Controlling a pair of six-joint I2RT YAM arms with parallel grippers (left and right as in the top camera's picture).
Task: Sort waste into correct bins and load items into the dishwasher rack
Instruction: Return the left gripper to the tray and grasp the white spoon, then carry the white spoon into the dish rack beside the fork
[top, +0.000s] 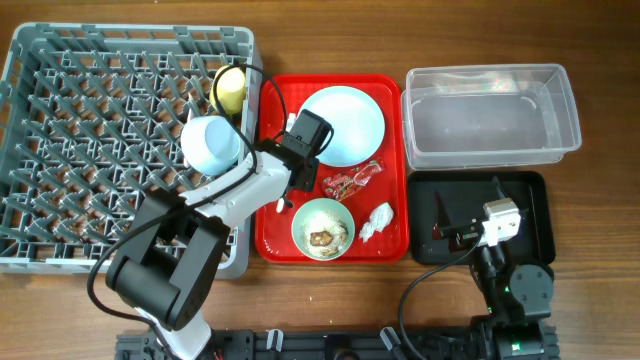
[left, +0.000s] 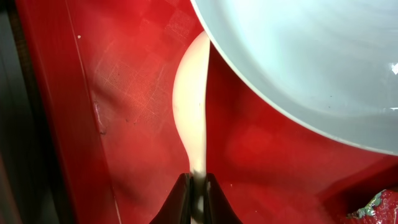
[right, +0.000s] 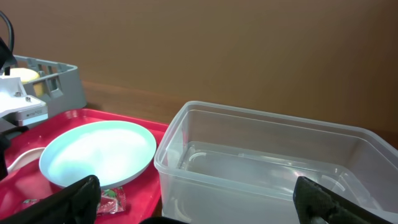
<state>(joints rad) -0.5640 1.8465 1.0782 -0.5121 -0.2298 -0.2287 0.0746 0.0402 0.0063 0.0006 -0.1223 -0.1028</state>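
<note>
A brown wood-grain desk (top: 600, 200) carries everything. The square grey plastic dishwasher rack (top: 100, 130), a grid of upright pegs, fills the desk's left end. A small yellow cup (top: 230, 88) lies on its side near the rack's far right corner, with a pale blue rounded vessel (top: 210, 142) just nearer.

At mid-desk sits the glossy red tray (top: 395, 160), finely scratched in the left wrist view. The clear rectangular tub (top: 490, 110), thin-walled with rounded corners, stands at the far right corner. The shallow matte black tray (top: 530, 190) lies just nearer, by the right edge.

On the red tray's far half rests the smooth, round light blue plate (top: 350, 120). On its near half stands the pale green bowl (top: 300, 222), holding brownish crumbly food scraps (top: 320, 238). The white plastic spoon (left: 193, 106) lies on the red tray left of the plate, its oval bowl partly under the plate's rim. The left claw (left: 198, 199) is clamped on its thin handle.

The crumpled white tissue (top: 377, 222) lies just right of the bowl. The small red printed wrapper (top: 352, 182), shiny and creased, lies between plate and bowl.

The right claw (right: 196, 186) hangs over the black tray, its fingers spread wide apart and holding nothing.
</note>
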